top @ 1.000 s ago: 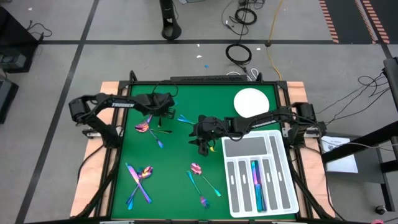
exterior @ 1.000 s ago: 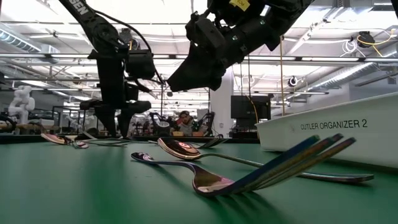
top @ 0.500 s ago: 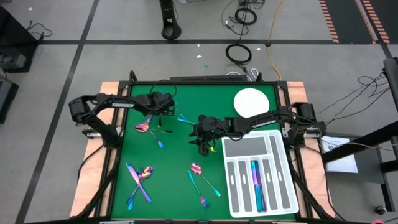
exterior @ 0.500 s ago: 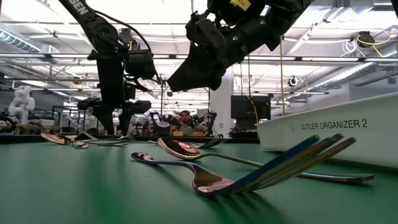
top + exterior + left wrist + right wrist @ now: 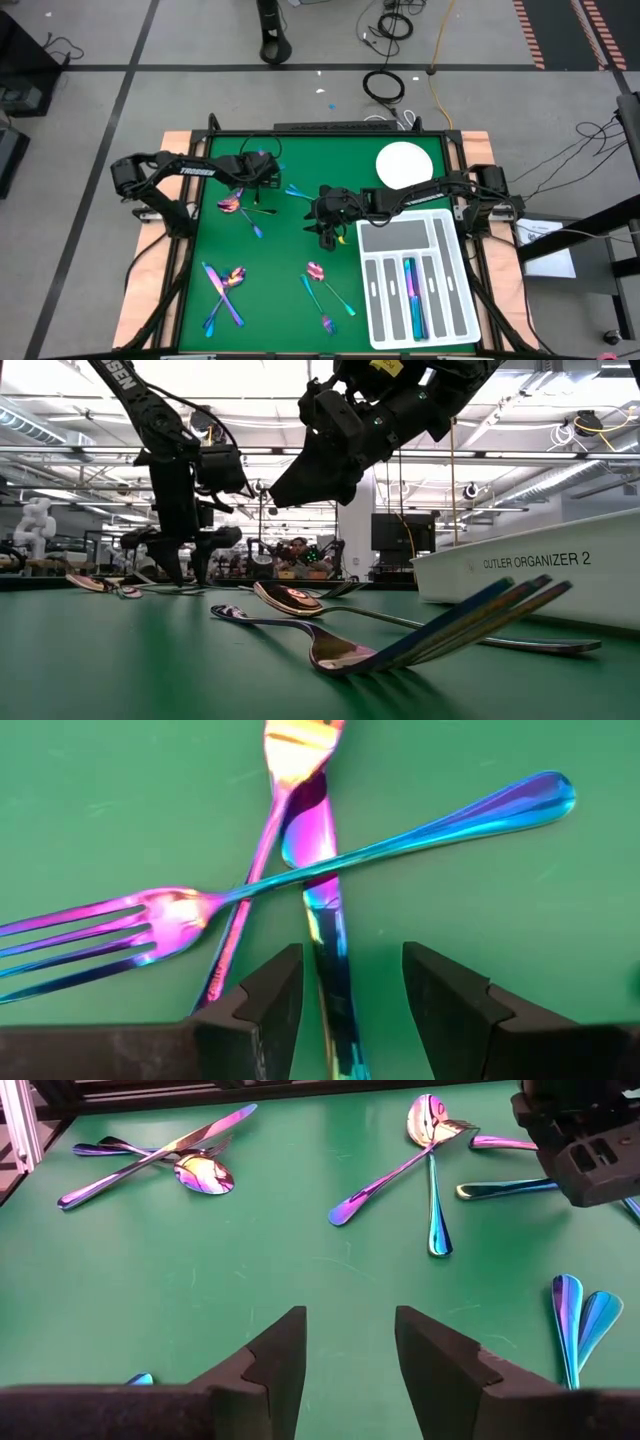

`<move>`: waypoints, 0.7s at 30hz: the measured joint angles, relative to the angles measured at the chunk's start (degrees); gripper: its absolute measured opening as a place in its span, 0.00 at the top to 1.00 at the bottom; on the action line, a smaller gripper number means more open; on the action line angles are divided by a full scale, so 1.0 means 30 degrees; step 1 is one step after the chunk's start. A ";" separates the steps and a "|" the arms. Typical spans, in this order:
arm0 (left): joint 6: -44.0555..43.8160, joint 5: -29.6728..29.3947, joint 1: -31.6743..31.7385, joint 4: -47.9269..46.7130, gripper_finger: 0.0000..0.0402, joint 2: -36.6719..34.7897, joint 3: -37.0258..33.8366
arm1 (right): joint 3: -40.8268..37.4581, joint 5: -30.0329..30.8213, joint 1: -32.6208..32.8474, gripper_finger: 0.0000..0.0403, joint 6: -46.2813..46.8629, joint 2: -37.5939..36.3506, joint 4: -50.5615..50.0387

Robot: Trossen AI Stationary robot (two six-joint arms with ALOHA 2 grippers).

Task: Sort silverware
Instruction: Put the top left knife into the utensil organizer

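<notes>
From above, my left claw merely hovers over scattered silverware at the green surface's far left, but its wrist camera shows its fingers spread astride a knife under a crossed fork, while my right claw hangs spread mid-surface, empty.

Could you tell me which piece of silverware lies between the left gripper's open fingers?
The knife: it runs straight between the left gripper fingers, beneath the crossing fork; the second fork lies off to one side.

Green table mat bearing scattered iridescent silverware, a white compartmented cutlery organizer and a round white plate.
</notes>
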 joint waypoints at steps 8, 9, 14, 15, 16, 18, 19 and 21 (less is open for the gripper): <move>0.0000 -0.0145 -0.0125 -0.0019 0.56 0.0497 -0.0007 | 0.0000 0.0000 0.0000 0.64 -0.0007 0.0000 0.0000; -0.0026 -0.0227 -0.0187 -0.0005 0.56 0.0654 0.0020 | 0.0000 0.0005 0.0000 0.64 -0.0005 0.0000 0.0000; -0.0021 -0.0436 -0.0375 -0.0005 0.58 0.1133 0.0058 | -0.0007 0.0007 0.0000 0.64 -0.0007 0.0000 -0.0116; 0.0004 -0.0425 -0.0379 0.0006 0.60 0.1137 0.0058 | -0.0007 0.0000 0.0000 0.64 -0.0001 0.0000 -0.0150; 0.0065 -0.0416 -0.0383 0.0020 0.62 0.1132 0.0058 | -0.0007 0.0007 0.0000 0.64 0.0000 0.0000 -0.0148; 0.0119 -0.0327 -0.0385 0.0027 0.68 0.0978 0.0051 | -0.0007 0.0007 0.0000 0.64 -0.0007 0.0000 -0.0142; 0.0218 -0.0303 -0.0379 0.0069 0.71 0.0945 0.0051 | -0.0007 0.0007 0.0000 0.64 -0.0003 0.0000 -0.0138; 0.0436 -0.0212 -0.0372 0.0098 0.77 0.0875 0.0051 | -0.0007 0.0007 0.0000 0.64 -0.0006 0.0000 -0.0138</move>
